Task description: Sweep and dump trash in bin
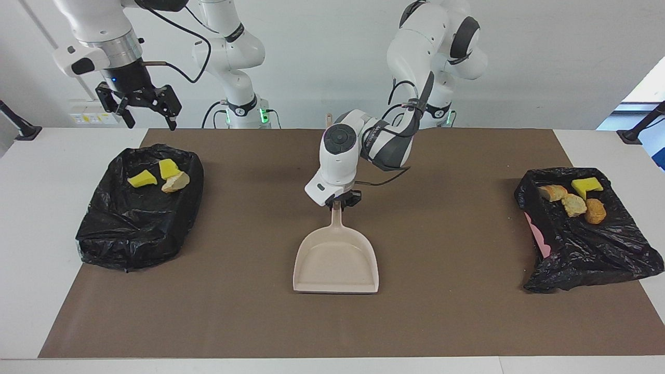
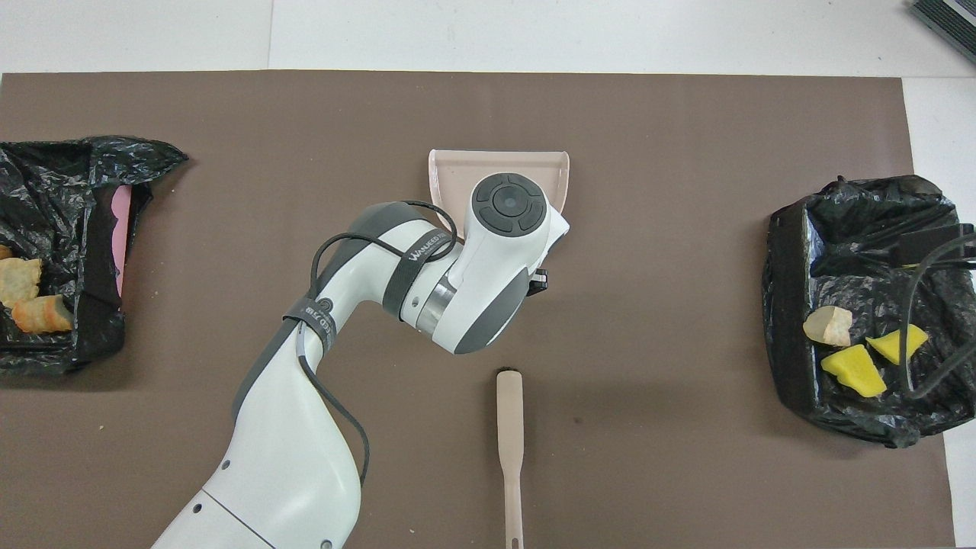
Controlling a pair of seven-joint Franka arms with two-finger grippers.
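The beige dustpan (image 1: pixel 335 259) lies flat and empty at the middle of the brown mat; in the overhead view (image 2: pixel 450 171) my arm covers most of it. My left gripper (image 1: pixel 340 203) is low on the mat, shut on the dustpan's handle. The trash lies in two bins lined with black bags. The bin at the right arm's end (image 1: pixel 130 234) holds two yellow wedges (image 1: pixel 142 179) and a bread piece (image 1: pixel 176 182). The bin at the left arm's end (image 1: pixel 597 249) holds a yellow wedge (image 1: pixel 587 185) and three bread pieces (image 1: pixel 574 204). My right gripper (image 1: pixel 149 123) is open and empty, raised over its bin.
A tan long-handled tool (image 2: pixel 509 450) lies on the mat between the dustpan and the robots. The brown mat (image 1: pixel 441 311) covers most of the white table. A dark clamp (image 1: pixel 636 132) stands at the table edge at the left arm's end.
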